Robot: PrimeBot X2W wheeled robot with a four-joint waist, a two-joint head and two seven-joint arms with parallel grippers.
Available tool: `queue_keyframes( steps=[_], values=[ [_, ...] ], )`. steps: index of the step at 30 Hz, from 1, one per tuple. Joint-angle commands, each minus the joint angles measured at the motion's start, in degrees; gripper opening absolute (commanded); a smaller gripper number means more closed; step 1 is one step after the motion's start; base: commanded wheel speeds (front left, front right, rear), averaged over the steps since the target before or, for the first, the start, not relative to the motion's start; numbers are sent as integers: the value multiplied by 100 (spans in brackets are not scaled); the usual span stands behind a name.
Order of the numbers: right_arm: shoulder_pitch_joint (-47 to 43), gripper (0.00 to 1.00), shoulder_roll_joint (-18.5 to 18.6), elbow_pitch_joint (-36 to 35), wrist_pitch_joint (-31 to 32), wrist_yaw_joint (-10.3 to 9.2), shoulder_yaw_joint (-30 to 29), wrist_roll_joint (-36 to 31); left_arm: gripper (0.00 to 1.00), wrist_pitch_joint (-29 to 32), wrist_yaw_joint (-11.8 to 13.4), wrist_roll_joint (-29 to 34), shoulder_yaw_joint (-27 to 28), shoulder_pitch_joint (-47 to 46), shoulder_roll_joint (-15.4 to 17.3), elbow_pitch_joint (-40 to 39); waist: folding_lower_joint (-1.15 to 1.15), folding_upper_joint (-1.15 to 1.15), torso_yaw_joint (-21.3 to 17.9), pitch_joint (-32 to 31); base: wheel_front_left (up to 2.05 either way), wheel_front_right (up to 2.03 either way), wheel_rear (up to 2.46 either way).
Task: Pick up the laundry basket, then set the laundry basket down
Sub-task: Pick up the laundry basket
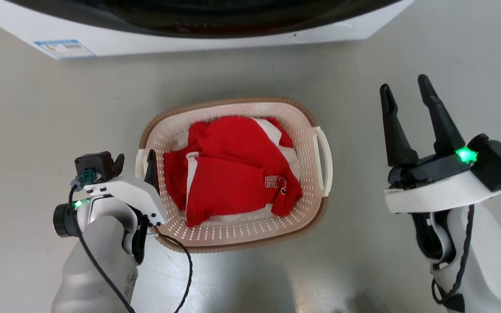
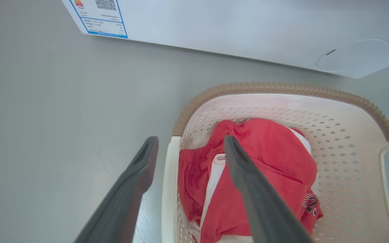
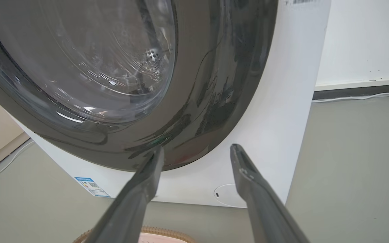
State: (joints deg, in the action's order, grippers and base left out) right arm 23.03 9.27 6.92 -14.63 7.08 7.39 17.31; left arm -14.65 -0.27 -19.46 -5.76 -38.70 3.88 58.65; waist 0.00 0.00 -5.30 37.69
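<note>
Your cream-white perforated plastic laundry basket with the tan ribbed rim (image 1: 233, 232) sits on the grey floor (image 1: 37, 130). A crumpled red-and-white garment (image 1: 233, 169) lies inside it, and the white front-loading washing machine (image 1: 198, 43) is at its 12 o'clock. At the basket's 9 o'clock, your left gripper (image 2: 191, 140) has its jaws parted astride the white loop handle (image 2: 169, 175), with one finger outside and one above the garment, clamping nothing. Your right gripper (image 1: 405, 87) stands well apart at 3 o'clock, jaws wide and empty.

Left pincer (image 2: 191, 141) and right pincer (image 1: 405, 87) both wide apart, left low, right raised.
</note>
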Motion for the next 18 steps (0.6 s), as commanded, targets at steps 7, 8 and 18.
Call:
queue_keyframes(
  steps=[7,8,18],
  values=[
    [-386,100,-109,65,-37,41,82,53,100,-35,-12,339,419,722,104,-964,0,0,-19,-757,0,0,0],
    [-418,100,-118,89,-37,41,85,47,100,-35,-31,375,468,809,93,-1082,0,0,-18,-864,0,0,0],
    [-837,100,-196,309,-37,41,140,-2,100,-35,-193,760,790,1904,-21,-2389,0,0,44,-2081,0,0,0]
  ],
)
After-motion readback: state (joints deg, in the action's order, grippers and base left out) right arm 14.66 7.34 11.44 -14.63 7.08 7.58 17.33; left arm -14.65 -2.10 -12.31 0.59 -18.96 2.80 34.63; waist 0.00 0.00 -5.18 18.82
